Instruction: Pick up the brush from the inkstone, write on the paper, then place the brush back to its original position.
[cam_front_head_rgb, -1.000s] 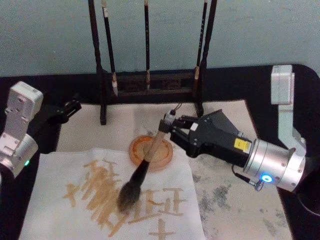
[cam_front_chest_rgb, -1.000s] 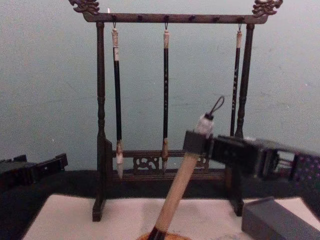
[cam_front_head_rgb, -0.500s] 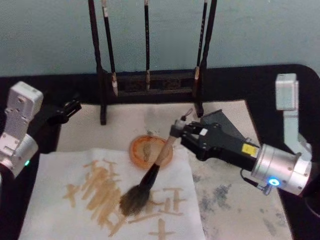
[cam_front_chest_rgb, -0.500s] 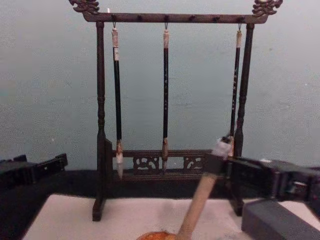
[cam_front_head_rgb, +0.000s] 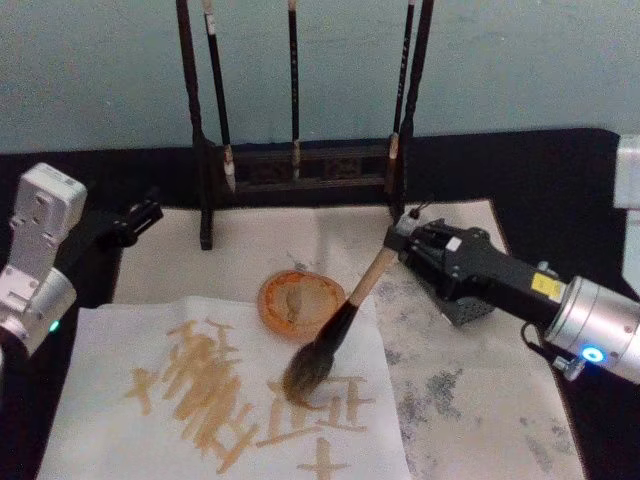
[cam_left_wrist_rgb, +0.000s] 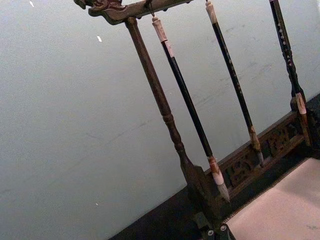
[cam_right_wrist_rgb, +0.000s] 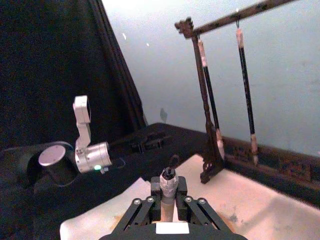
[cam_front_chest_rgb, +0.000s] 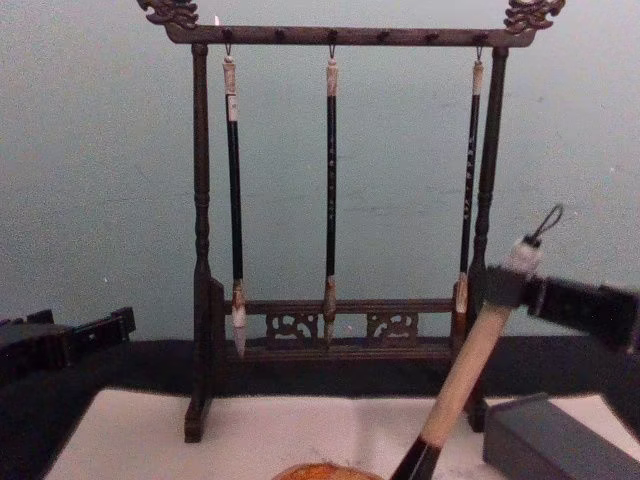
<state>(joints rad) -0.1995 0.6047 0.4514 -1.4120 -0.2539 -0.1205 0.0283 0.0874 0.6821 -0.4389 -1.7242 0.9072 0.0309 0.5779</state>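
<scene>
Brush (cam_front_head_rgb: 345, 312): was held tilted, its tan handle rising away from the inkstone (cam_front_head_rgb: 275, 290) toward the right gripper and its bushy bristle head lowered over the paper just on the robot's side of the inkstone; whether the bristles touched the sheet could not be told.
Right gripper (cam_front_head_rgb: 398, 243): was seen reaching in from the right of the inkstone, with its fingers clamped on the top end of the brush handle, just below the hanging loop; the same hold was seen in the right wrist view (cam_right_wrist_rgb: 168, 202) and the chest view (cam_front_chest_rgb: 505, 285).
Paper (cam_front_head_rgb: 110, 420): was laid flat on the robot's side of the inkstone, reaching out to its left, and was marked with tan brush strokes (cam_front_head_rgb: 205, 385).
Inkstone: was seen as a round orange dish, set between the paper and the wooden rack.
Wooden rack (cam_front_head_rgb: 300, 165): was stood beyond the inkstone, with three thin black-handled brushes (cam_front_chest_rgb: 331, 180) hung from its top bar.
Left gripper (cam_front_head_rgb: 140, 215): was parked well to the left of the inkstone, apart from the task's things.
Bench (cam_front_head_rgb: 520, 170): was covered in black around the sheets.
</scene>
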